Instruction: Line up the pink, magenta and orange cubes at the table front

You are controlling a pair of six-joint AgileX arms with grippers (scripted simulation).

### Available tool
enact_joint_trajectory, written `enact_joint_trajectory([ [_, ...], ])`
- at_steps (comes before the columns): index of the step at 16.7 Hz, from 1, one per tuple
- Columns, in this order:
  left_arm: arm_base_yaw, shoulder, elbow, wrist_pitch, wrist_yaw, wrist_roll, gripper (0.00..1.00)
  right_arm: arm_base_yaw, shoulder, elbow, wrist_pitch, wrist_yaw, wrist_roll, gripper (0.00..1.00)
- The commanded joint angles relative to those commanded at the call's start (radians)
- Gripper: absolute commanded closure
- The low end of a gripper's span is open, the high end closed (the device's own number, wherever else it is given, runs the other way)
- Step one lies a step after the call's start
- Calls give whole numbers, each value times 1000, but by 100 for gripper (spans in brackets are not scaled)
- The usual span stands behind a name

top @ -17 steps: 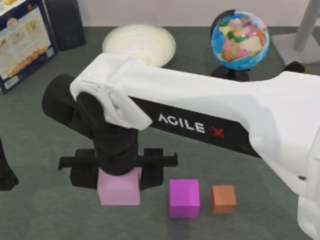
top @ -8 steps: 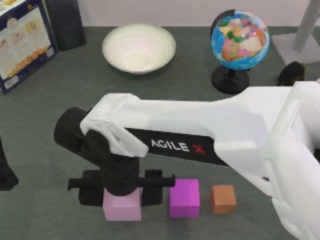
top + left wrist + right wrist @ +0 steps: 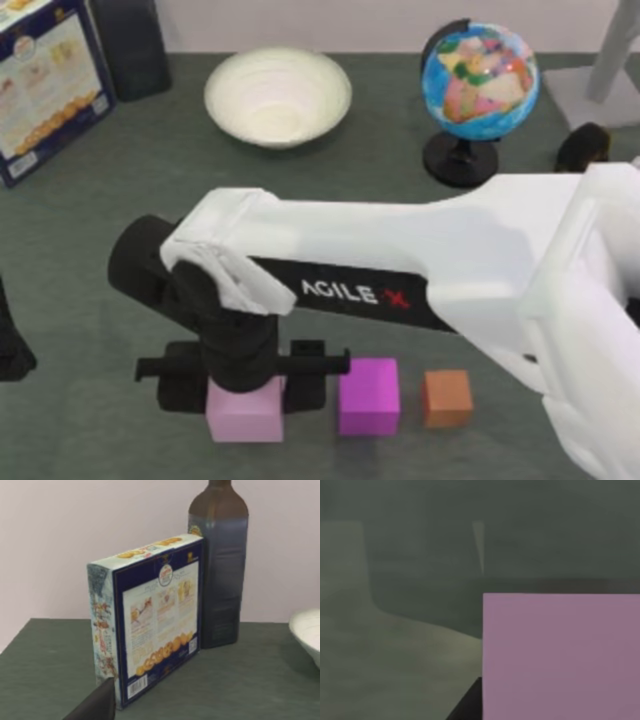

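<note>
**Pink cube set down at the end of the row**

The right pincer (image 3: 243, 372) stands over the pale pink cube (image 3: 245, 412) at the front of the surface (image 3: 120, 250), its dark fingers flanking the cube's left and right faces. They look closed on it, and the cube appears to sit on the felt, or just above it. The magenta cube (image 3: 368, 396) lies just beside the pink one to the right, and the orange cube (image 3: 446, 398) a little further right; all three lie in one line along the front edge.

To finish this step well, I would open the fingers evenly so neither drags the cube sideways, then lift straight up before swinging away, since the right-hand finger sits close to the magenta cube and a slanted exit could knock it.

The top view gives the whole row and the background: a white bowl (image 3: 278, 96), a globe (image 3: 479, 80) and a printed box (image 3: 45, 85). The right wrist view shows only a face of the pink cube (image 3: 560, 655) against the felt, confirming how close it is. The left pincer (image 3: 95, 705) is parked at the left edge; its wrist view shows the box (image 3: 150, 620) and a dark bottle (image 3: 218, 565), no cubes.
</note>
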State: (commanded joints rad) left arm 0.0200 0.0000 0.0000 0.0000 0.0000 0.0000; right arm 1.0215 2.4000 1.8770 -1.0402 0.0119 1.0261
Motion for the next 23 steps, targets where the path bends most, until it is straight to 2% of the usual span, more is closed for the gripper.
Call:
enact_joint_trajectory([
  [8, 0, 0, 0, 0, 0, 0, 0, 0, 0, 0, 0, 0, 0, 2],
  [18, 0, 0, 0, 0, 0, 0, 0, -1, -1, 4, -4, 0, 0, 0],
  [23, 0, 0, 0, 0, 0, 0, 0, 6, -32, 119, -163, 0, 2, 0],
])
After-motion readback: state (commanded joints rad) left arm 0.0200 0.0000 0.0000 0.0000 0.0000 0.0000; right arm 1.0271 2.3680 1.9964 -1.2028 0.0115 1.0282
